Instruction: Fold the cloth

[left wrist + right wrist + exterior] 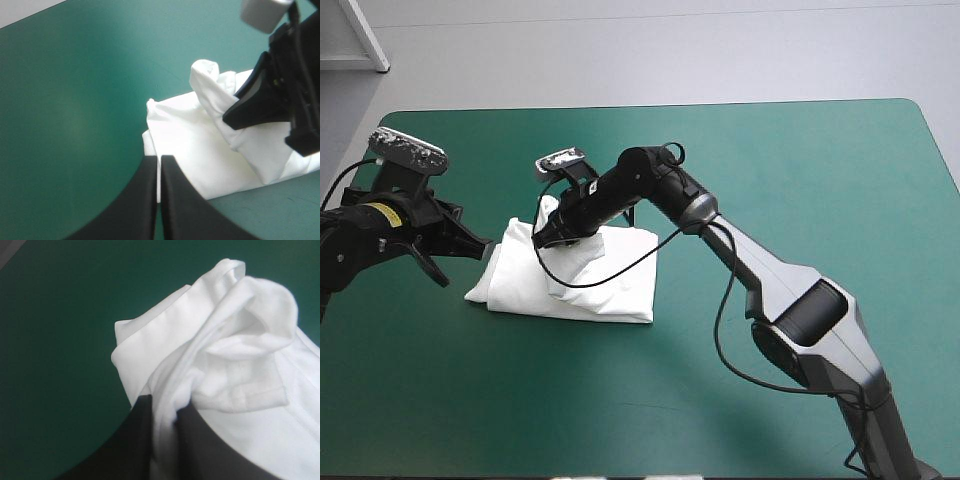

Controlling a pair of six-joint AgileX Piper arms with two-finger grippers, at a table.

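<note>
Well, on the teal-green worktop (800, 170) the partly folded white T-shirt (610, 285) lies left of centre in the frame. My right tool (548, 236) pinches a raised fold. My left tool (485, 246), all but closed, is empty above the table, just off the shirt's left edge. Uneven pulling could drag the bundle and undo its layers.

The T-shirt (590, 285) lies as a folded bundle on the surface (800, 160), left of its middle and well apart from every edge. The left gripper (485, 248) comes in from the surface's left side, its tips above the table, just off the bundle's left edge. The right gripper (548, 238) reaches across from the right, above the bundle, and sits on its far left part with a raised fold between its fingers (210, 450).
</note>
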